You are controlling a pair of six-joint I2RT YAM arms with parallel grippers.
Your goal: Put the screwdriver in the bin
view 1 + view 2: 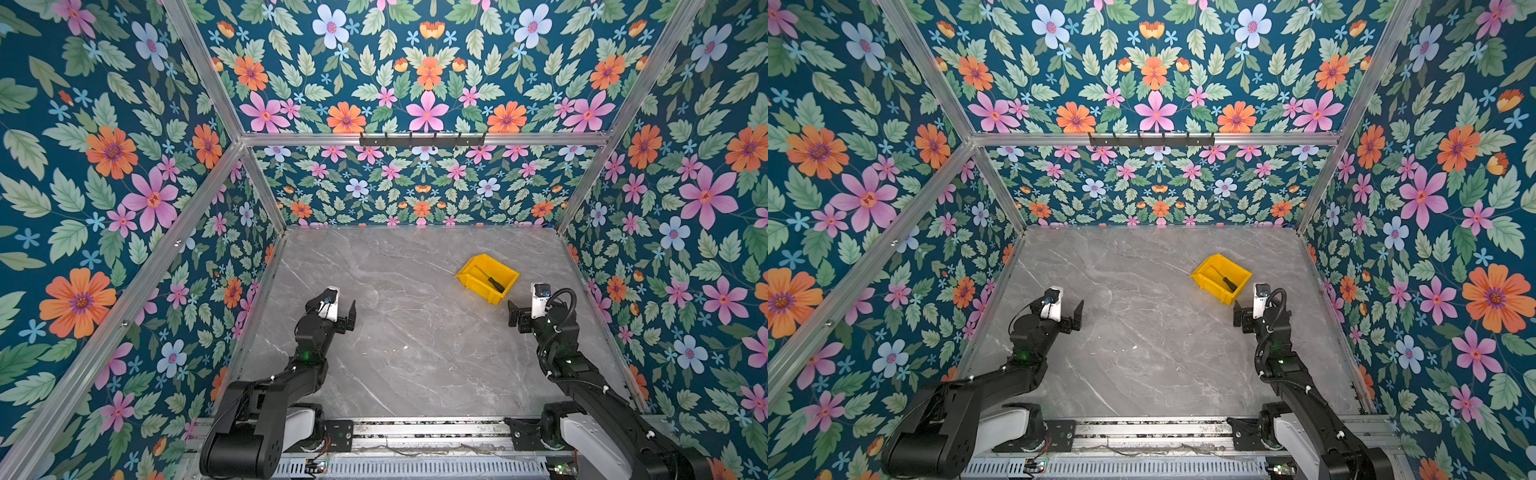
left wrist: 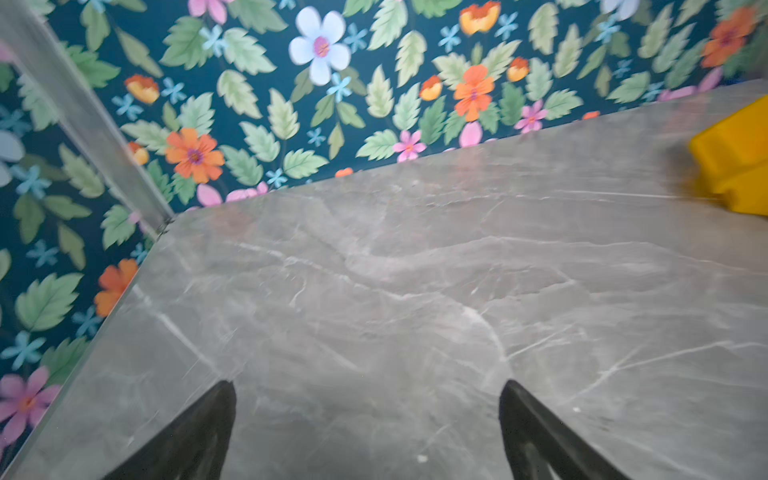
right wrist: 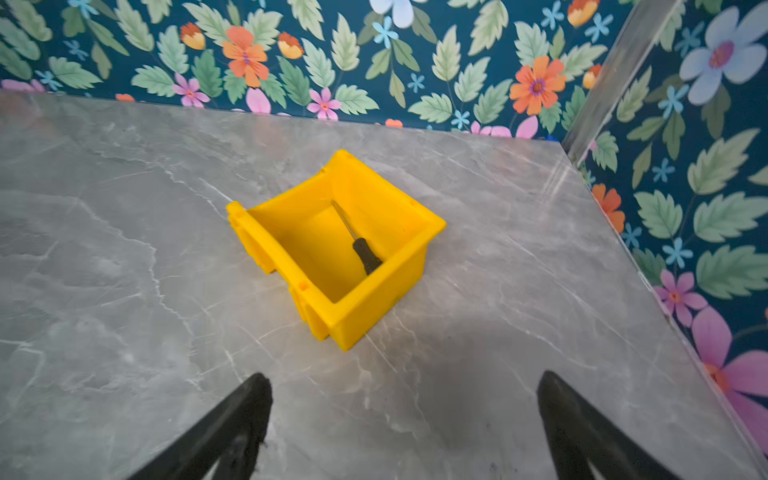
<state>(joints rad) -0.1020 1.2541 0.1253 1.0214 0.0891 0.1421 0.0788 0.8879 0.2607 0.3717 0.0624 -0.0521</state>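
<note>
While the screwdriver (image 3: 362, 249) lies inside the bin (image 3: 382, 291) (handle end by the wall nearest the right gripper (image 3: 404, 376)) | bin: on the table (image 3: 124, 249), right of middle in both top views | right gripper: jaws spread, empty, near the bin | left gripper (image 2: 368, 383): jaws spread, empty, above the table
</note>
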